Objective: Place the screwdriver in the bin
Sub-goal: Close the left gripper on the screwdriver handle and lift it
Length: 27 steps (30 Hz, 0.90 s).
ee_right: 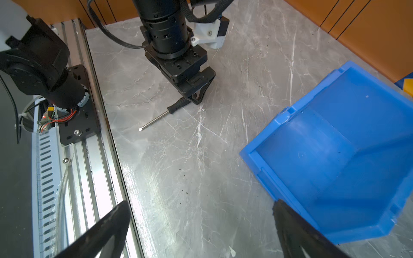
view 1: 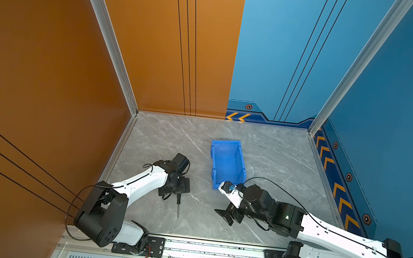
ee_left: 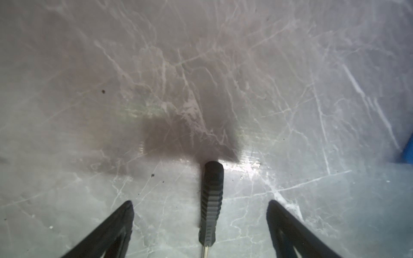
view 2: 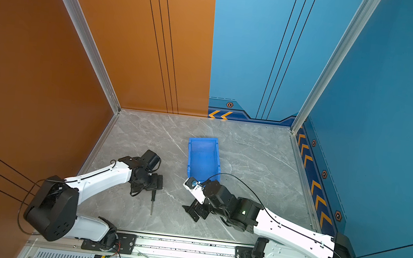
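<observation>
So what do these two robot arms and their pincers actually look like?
The left arm and right arm match: smooth white shells between chunky black joints, with a thin black cable looping alongside. The left gripper and right gripper each end in two black, tapered fingers with triangular cut-outs.

Bright, even overhead light: crisp top views, softer wrist views.

In both top views the grey marble desk (view 1: pixel 276 153) is evenly lit, shadows under the arms are faint, and the straight frame posts (view 1: pixel 105 33) splay outward toward the picture edges. In the left wrist view a dark, soft-edged shadow (ee_left: pixel 190 138) lies on the desk beyond the screwdriver (ee_left: pixel 211 201), with a white glare patch (ee_left: pixel 243 164) beside it. The corners dim and smear, and the fingers (ee_left: pixel 107 232) of the left gripper (ee_left: pixel 200 201) are blurred. In the right wrist view glare (ee_right: pixel 131 176) whitens the desk edge, the bin (ee_right: pixel 335 156) is sharp, and the fingers (ee_right: pixel 100 232) of the right gripper (ee_right: pixel 201 201) are out of focus.
</observation>
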### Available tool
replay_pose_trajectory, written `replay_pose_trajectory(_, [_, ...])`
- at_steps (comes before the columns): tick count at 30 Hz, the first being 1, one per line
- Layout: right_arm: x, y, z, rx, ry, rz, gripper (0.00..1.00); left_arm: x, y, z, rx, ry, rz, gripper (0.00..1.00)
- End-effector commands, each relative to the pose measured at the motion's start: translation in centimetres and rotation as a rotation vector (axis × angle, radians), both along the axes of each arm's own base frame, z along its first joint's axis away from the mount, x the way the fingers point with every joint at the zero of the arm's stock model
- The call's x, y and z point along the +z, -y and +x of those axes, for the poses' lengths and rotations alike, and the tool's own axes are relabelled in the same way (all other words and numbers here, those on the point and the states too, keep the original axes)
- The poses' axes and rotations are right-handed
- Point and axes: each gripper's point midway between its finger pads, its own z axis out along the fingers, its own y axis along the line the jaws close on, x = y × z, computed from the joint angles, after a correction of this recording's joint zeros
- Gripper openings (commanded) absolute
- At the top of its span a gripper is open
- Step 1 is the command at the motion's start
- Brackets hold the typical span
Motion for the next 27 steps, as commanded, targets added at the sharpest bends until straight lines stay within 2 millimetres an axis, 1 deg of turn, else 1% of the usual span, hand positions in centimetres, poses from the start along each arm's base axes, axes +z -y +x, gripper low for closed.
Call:
replay_pose_trajectory(1, [0.0,-0.7,-0.5,0.054,-0.003,-0.027,1.00,-0.2,0.7,0.0,-0.009,-0.020,0.011,0.91])
replay_pose_trajectory(3, [0.3,-1.1,-0.3,0.038,-0.007,0.012,1.00,-0.6,0.7,-0.1,-0.014,-0.026,0.033,0.89])
replay_pose_trajectory(5, [0.3,-1.4,-0.1,0.019,-0.017,0.047,1.00,-1.1,0.6,-0.4,-0.005,-0.038,0.048,0.87])
replay_pose_trajectory(6, [0.1,-1.5,-0.1,0.011,-0.025,0.056,1.00,-1.3,0.6,-0.5,-0.004,-0.044,0.054,0.81])
replay_pose_trajectory(8, [-0.2,-1.6,0.0,-0.001,-0.038,0.062,1.00,-1.7,0.7,-0.6,-0.010,-0.052,0.069,0.75])
replay_pose_trajectory(10, [-0.4,-1.5,0.1,-0.011,-0.039,0.063,1.00,-2.1,0.7,-0.7,-0.015,-0.058,0.087,0.66])
replay_pose_trajectory(12, [-0.2,-1.2,0.3,-0.023,-0.026,0.065,1.00,-2.6,0.7,-0.8,-0.015,-0.068,0.098,0.58])
replay_pose_trajectory(14, [0.0,-0.7,0.5,-0.036,-0.017,0.071,1.00,-3.0,0.7,-0.9,-0.018,-0.081,0.110,0.47])
replay_pose_trajectory(17, [0.1,0.0,1.0,-0.056,-0.020,0.084,1.00,-3.3,0.8,-1.1,-0.017,-0.088,0.122,0.36])
replay_pose_trajectory(23, [1.0,1.5,2.0,-0.107,-0.001,0.120,1.00,-3.1,0.9,-1.1,-0.017,-0.076,0.124,0.12])
replay_pose_trajectory(26, [1.6,2.2,2.5,-0.129,0.011,0.142,1.00,-2.2,1.2,-0.7,-0.020,-0.050,0.110,0.00])
replay_pose_trajectory(27, [1.7,2.4,2.6,-0.137,0.016,0.147,1.00,-1.7,1.4,-0.5,-0.026,-0.036,0.106,0.00])
